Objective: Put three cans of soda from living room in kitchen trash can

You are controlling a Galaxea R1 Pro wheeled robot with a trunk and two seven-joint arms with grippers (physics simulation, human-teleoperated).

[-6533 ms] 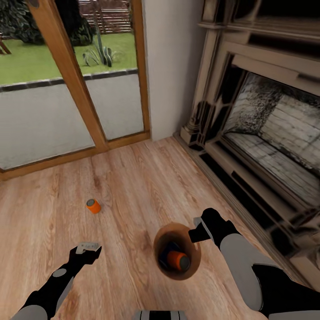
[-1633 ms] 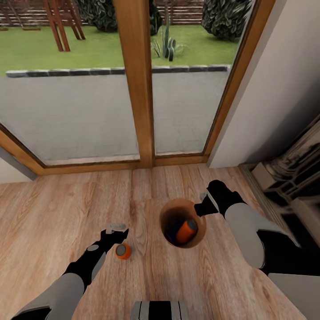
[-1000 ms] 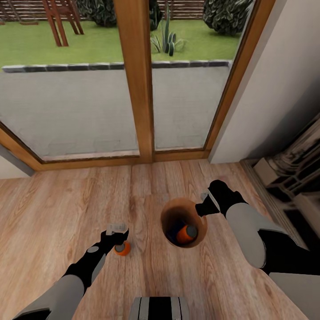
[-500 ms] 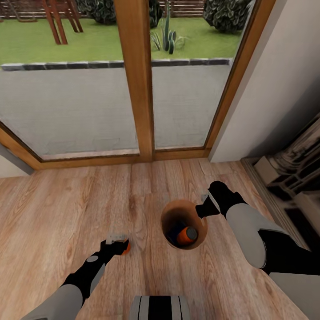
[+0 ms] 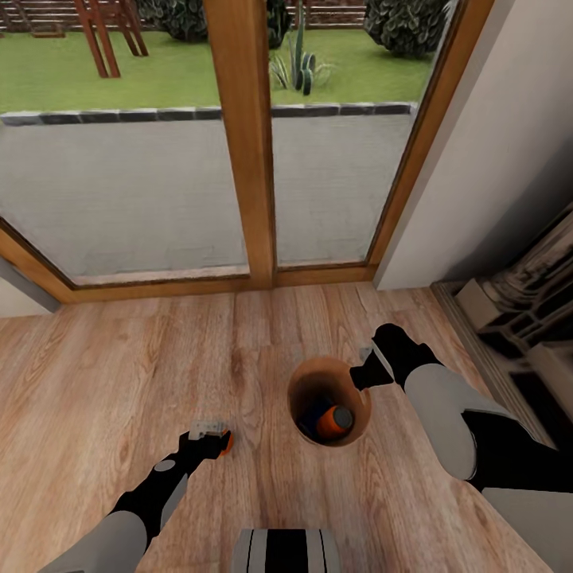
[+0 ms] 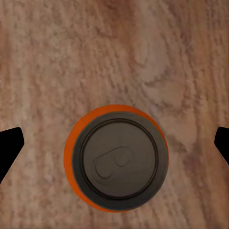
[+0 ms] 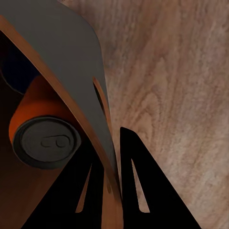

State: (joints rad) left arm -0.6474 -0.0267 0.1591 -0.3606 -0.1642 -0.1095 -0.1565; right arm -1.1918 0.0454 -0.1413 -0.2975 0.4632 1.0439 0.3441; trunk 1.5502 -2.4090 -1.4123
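Left wrist view puts the last orange can upright on the wood floor, dead centre between the wide-open left gripper fingertips, nothing held yet. I'd drop straight down and only then squeeze, so it doesn't tip. At 3 o'clock from it, the right gripper is pinched on the trash can rim; one orange can and a dark blue one lie inside. Glass doors at 12.

Grained wood floor; matt metal-topped orange can; wood-lined bucket.
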